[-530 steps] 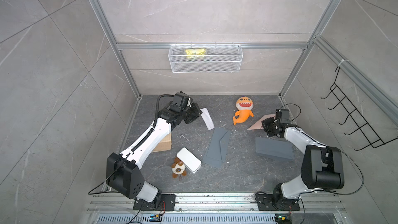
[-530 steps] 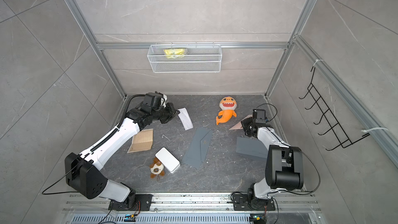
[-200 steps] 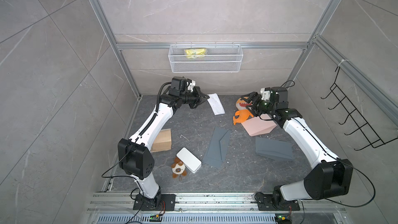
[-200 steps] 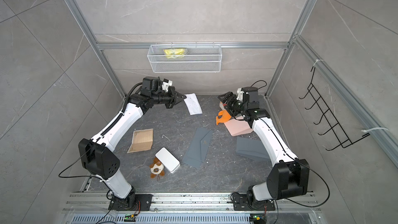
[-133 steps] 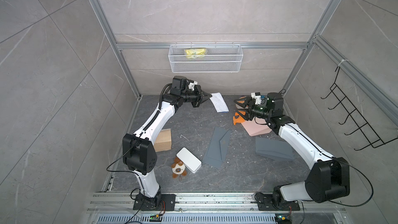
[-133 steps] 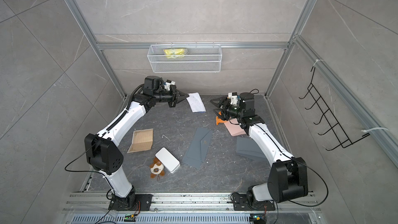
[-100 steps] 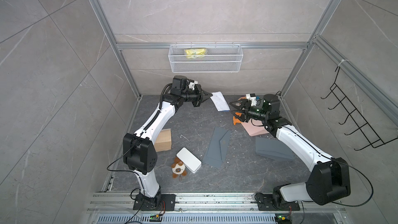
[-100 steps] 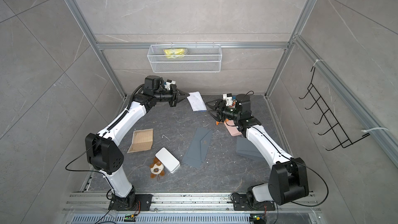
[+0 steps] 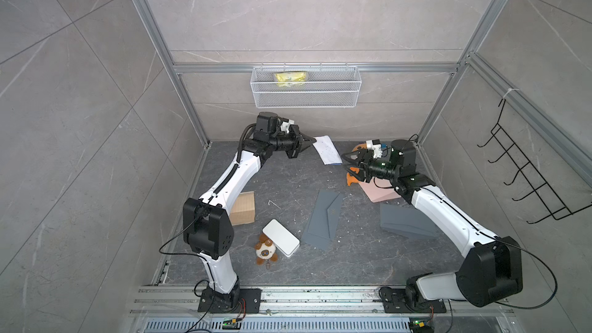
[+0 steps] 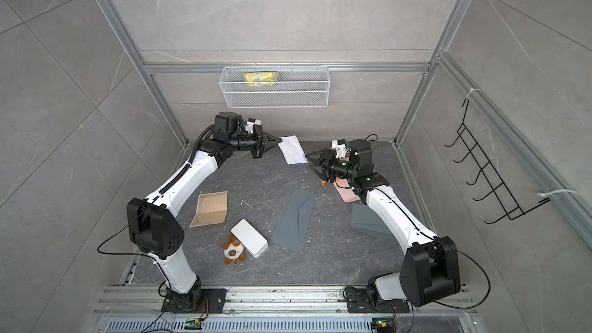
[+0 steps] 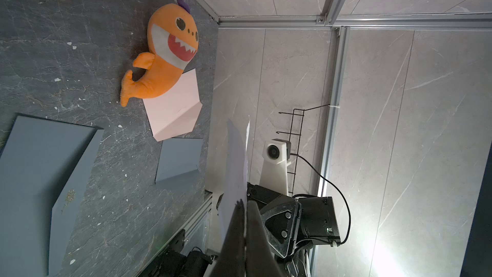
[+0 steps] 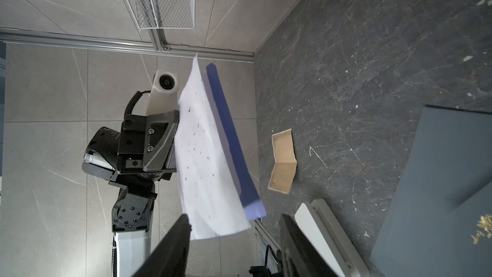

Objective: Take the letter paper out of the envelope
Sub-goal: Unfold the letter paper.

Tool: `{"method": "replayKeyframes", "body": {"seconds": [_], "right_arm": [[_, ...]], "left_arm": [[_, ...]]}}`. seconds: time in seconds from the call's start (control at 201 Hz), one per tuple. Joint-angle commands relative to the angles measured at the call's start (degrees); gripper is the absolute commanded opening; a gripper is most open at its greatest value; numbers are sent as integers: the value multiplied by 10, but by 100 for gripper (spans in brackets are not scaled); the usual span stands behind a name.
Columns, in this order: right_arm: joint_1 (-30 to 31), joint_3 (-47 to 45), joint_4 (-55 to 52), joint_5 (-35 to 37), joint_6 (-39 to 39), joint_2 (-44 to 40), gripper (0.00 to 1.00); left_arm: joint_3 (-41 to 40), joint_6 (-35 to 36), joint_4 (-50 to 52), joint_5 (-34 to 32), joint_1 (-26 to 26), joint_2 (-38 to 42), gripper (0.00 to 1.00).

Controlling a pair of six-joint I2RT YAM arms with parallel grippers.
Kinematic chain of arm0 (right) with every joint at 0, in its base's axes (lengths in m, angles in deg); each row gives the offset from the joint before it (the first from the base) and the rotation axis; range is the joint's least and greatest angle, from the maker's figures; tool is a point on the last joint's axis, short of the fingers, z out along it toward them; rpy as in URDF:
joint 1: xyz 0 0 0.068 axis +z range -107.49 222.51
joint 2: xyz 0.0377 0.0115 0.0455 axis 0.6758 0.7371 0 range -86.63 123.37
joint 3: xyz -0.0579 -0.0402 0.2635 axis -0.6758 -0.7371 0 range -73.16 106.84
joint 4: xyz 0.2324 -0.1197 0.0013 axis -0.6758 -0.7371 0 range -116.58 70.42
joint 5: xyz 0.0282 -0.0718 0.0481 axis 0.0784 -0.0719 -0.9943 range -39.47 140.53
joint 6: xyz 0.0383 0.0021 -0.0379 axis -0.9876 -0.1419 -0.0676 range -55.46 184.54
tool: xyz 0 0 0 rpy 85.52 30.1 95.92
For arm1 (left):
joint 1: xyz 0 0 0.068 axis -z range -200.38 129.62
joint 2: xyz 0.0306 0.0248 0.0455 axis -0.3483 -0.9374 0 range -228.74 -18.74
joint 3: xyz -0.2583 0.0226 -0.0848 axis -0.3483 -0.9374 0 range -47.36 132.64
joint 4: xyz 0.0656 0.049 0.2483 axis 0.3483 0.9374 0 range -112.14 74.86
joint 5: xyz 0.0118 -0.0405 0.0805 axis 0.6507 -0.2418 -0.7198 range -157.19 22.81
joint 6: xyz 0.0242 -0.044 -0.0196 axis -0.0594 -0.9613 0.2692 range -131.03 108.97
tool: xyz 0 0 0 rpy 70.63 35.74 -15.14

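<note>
My left gripper (image 9: pixel 310 139) (image 10: pixel 277 138) (image 11: pixel 243 203) is shut on one end of a white speckled envelope (image 9: pixel 326 153) (image 10: pixel 292 152) (image 12: pixel 207 161), held up in the air over the back of the floor. A blue sheet's edge (image 12: pixel 231 139) shows along one long side of it; I cannot tell whether this is the letter paper. My right gripper (image 9: pixel 347 164) (image 10: pixel 312 164) (image 12: pixel 235 219) faces the envelope's free end, its jaws open and standing either side of that end without touching it. In the left wrist view the envelope (image 11: pixel 235 166) shows edge-on.
Below the right arm lie an orange shark plush (image 11: pixel 165 57) and a pink envelope (image 9: pixel 379 192). Two grey envelopes (image 9: pixel 323 216) (image 9: pixel 405 222), a brown card (image 9: pixel 243 208), a white box (image 9: pixel 281 242) and a small plush dog (image 9: pixel 265 251) lie on the floor. A wire basket (image 9: pixel 304 88) hangs on the back wall.
The left gripper lifted the white envelope and held it out towards the right arm. The right gripper rose from beside the pink envelope, swung left to the white envelope's free end, and its jaws opened.
</note>
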Motion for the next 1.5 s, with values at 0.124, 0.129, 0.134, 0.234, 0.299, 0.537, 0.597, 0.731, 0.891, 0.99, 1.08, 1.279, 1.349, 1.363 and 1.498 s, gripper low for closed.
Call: {"method": "replayKeyframes", "body": {"seconds": [0.124,0.129,0.134,0.234,0.299,0.537,0.597,0.731,0.891,0.99,1.08,1.279,1.349,1.363,1.498], "right_arm": [[10,24,11,-3,-2,-2,51],[10,24,13,-3,-3,-2,51],[11,23,14,-3,-4,-2,51],[13,13,41,0,-24,0,50],[16,11,49,1,-30,0,48],[17,1,94,4,-62,2,46],[18,-7,112,7,-76,1,46],[20,-28,167,23,-120,-1,46],[29,-48,226,45,-169,0,46],[38,-54,246,65,-187,-1,46],[48,-55,260,79,-197,-1,45],[67,-46,264,99,-200,10,43],[72,-42,260,104,-198,14,42],[72,-40,259,105,-198,15,42],[79,-29,249,108,-191,25,39]], "left_arm": [[9,2,-8,25,1,3,0],[8,2,-8,25,1,3,0],[9,1,-8,25,1,3,0],[9,1,-8,26,2,3,0],[9,1,-8,25,2,3,0],[7,1,-8,24,3,2,0],[5,2,-9,23,4,1,0],[1,0,-14,20,7,1,0],[-1,-9,-28,16,12,-2,0],[-1,-13,-34,12,15,-4,0],[-2,-14,-37,9,18,-5,0],[-7,-25,-56,-1,25,-6,0],[-7,-28,-64,-4,26,-5,0],[-7,-28,-64,-4,27,-5,0],[-10,-32,-67,-7,30,-3,0]]}}
